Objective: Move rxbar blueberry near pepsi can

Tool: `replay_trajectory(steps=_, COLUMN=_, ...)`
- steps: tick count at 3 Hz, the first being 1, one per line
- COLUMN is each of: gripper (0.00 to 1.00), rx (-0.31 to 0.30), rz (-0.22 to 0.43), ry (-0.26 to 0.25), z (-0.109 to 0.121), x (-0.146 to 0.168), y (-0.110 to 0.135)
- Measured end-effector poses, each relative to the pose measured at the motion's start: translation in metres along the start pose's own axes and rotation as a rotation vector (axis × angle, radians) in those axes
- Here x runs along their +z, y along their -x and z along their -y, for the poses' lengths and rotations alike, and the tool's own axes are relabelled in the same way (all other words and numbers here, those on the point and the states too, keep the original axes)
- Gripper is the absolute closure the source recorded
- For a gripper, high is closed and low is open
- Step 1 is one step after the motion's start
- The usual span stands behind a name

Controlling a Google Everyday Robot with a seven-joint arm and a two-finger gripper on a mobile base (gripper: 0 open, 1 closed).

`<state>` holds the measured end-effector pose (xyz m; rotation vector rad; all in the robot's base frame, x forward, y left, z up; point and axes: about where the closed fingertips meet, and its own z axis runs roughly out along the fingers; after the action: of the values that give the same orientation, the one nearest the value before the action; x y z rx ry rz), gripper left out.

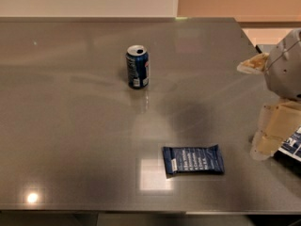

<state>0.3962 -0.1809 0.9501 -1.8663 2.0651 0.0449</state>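
Observation:
The rxbar blueberry (pixel 193 160), a flat dark navy wrapper with pale text, lies on the grey table (pixel 70 126) near its front edge, right of centre. The pepsi can (pixel 137 67) stands upright further back and to the left, well apart from the bar. My gripper (pixel 272 134), beige under a rounded grey-white arm part, hangs at the right edge of the view. It is to the right of the bar and touches neither the bar nor the can.
A blue-and-white crinkled bag (pixel 292 147) lies at the table's right edge, partly hidden behind the gripper. The table's right edge (pixel 249 41) runs close by the arm. A pale wall stands behind the table.

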Motion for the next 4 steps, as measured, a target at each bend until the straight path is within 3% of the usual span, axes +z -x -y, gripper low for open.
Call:
replay_trajectory(steps=1, gripper=0.0, rx=-0.13, rz=0.045, ry=0.063, z=-0.03, x=0.059, y=0.015)
replay_trajectory(steps=4, gripper=0.0, rx=-0.143, rz=0.066, ry=0.157, z=-0.044, x=0.134, y=0.018)
